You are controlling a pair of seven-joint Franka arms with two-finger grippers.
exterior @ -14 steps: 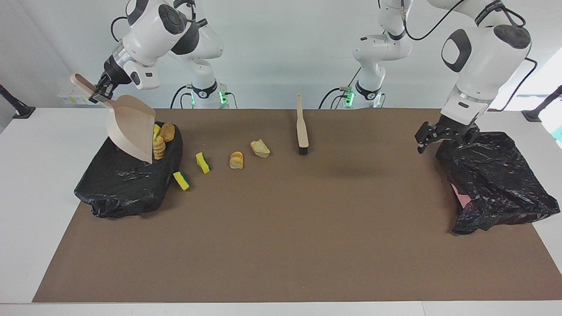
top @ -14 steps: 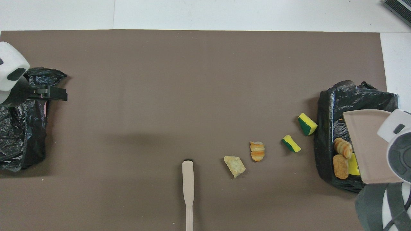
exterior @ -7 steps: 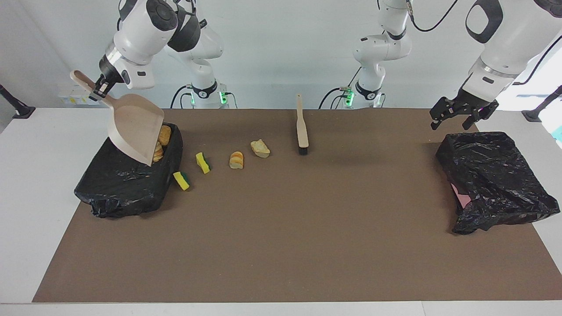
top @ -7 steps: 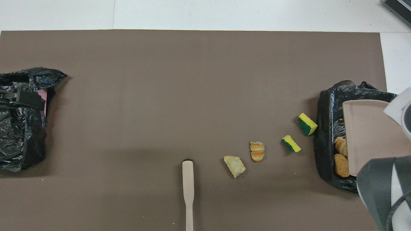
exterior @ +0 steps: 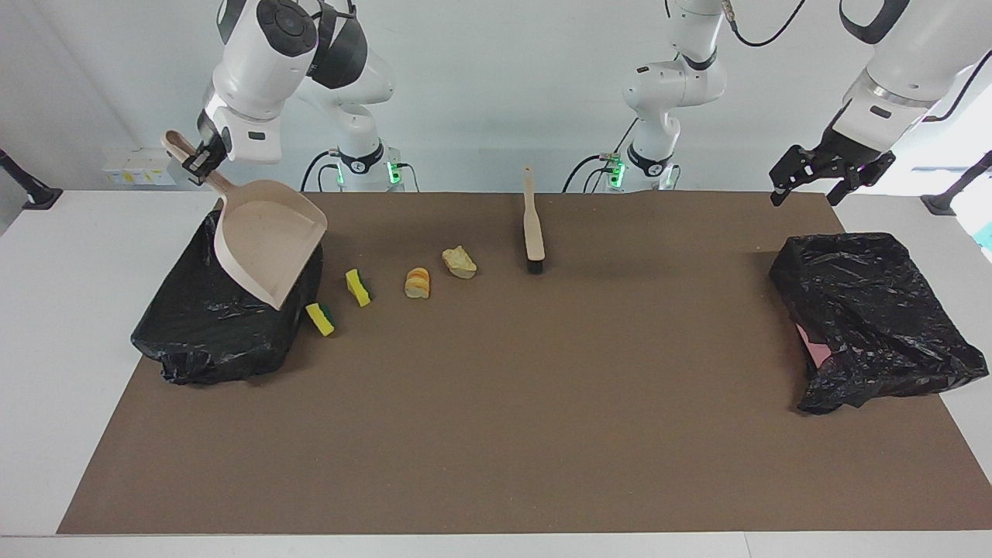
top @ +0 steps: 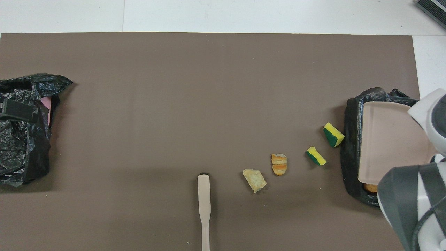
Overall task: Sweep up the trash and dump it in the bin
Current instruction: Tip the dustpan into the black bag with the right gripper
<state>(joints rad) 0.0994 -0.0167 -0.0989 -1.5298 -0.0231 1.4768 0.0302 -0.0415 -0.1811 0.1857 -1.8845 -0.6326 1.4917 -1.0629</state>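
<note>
My right gripper, clamped on the beige plastic dustpan, hangs over the black-bagged bin; four trash scraps trail toward the wooden brush; left gripper wide.

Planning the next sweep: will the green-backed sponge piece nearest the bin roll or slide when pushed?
The sponge piece looks blocky with flat faces, so it probably slides or tumbles rather than rolls. Being foam, it is likely light and may bounce off the brush.

Glossy white jointed arms with dark grey joint caps, black grippers, looping black cables, green-lit bases.
</note>
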